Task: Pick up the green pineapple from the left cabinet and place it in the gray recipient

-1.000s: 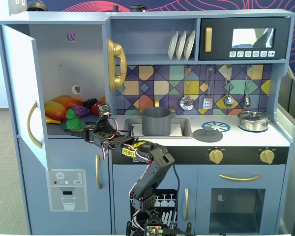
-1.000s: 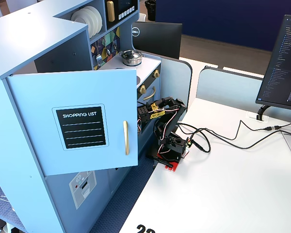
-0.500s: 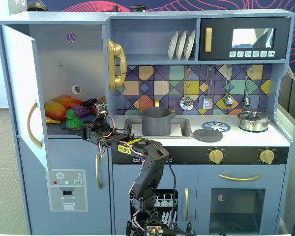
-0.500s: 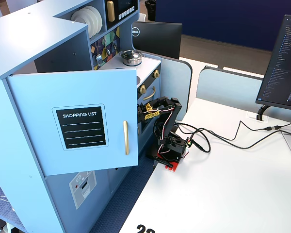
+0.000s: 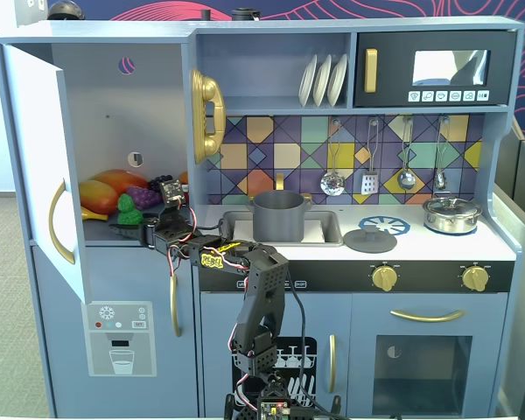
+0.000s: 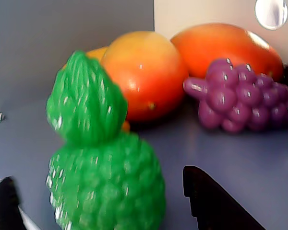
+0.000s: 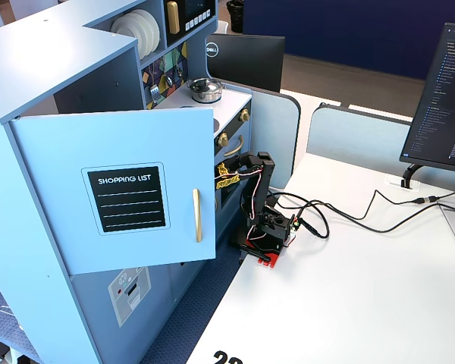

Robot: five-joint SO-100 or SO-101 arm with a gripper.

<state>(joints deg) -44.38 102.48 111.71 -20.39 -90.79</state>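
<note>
The green pineapple (image 6: 105, 172) stands upright on the floor of the left cabinet (image 5: 105, 114), close in the wrist view; it shows small in a fixed view (image 5: 127, 210). My gripper (image 6: 105, 203) is open, with one black finger (image 6: 209, 199) to the pineapple's right and the other (image 6: 4, 208) to its left, both apart from it. In a fixed view the gripper (image 5: 146, 229) reaches into the cabinet's lower front. The gray recipient (image 5: 278, 215) stands in the sink, to the right of the cabinet. In the other fixed view the open door (image 7: 129, 197) hides the cabinet's inside.
Behind the pineapple lie two yellow-orange mangoes (image 6: 146, 72) and a purple grape bunch (image 6: 240, 98). The cabinet door (image 5: 37, 166) stands open at the left. A shiny lidded pot (image 5: 451, 213) and a loose lid (image 5: 370, 239) sit on the counter. The arm's base (image 7: 269, 231) stands on a white table.
</note>
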